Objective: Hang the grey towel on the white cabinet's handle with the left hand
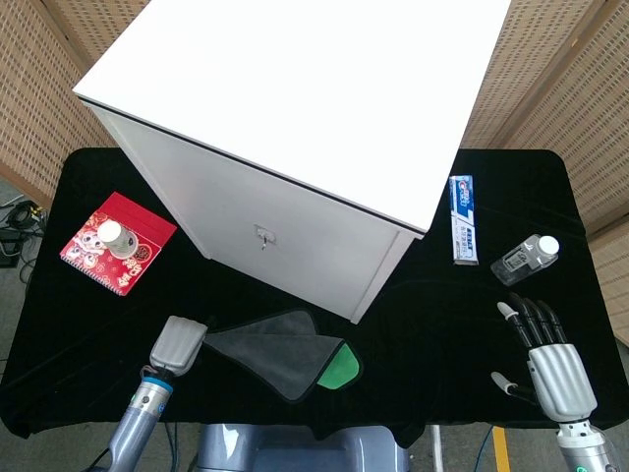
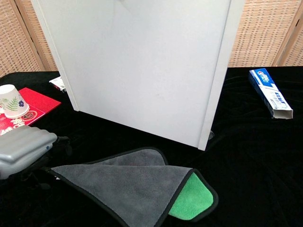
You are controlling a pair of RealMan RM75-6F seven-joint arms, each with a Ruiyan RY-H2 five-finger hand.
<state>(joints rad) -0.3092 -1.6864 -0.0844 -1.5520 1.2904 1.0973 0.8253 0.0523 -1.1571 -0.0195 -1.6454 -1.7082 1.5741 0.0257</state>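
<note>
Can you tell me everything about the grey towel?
The grey towel lies flat on the black table before the white cabinet. It looks soft and fuzzy, with black edging. One corner is folded over, showing a green side. The left robot hand is at its pointed left corner.

Towel (image 1: 280,349) lies before cabinet (image 1: 285,147), left hand (image 1: 177,342) beside it.

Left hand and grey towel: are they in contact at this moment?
Cannot tell. In the chest view the left hand sits right at the grey towel corner, fingers hidden; the head view shows neither contact nor gap.
</note>
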